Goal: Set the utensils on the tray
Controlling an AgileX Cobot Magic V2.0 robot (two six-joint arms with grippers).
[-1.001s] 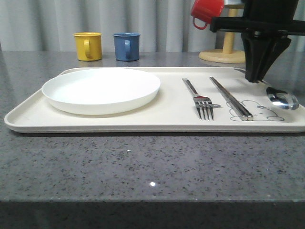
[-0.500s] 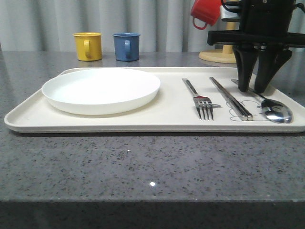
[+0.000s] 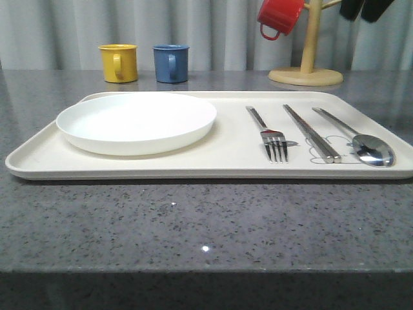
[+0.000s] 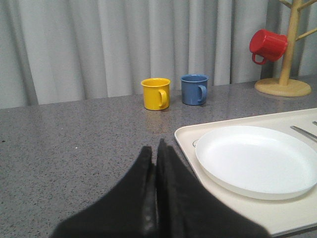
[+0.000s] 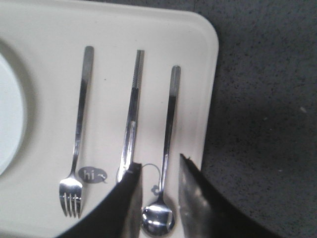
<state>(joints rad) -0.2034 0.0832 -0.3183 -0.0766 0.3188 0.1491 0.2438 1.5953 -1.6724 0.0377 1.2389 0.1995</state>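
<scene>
Task looks complete: on the tray, plate sits toward nine o'clock, fork, chopsticks and spoon toward three; right gripper spread, empty, above; left gripper closed, empty.

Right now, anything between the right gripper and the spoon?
Nothing visible. In the right wrist view the right gripper is open above the spoon, with clear air between them. The spoon lies on the tray, apart from the chopsticks beside it.
</scene>
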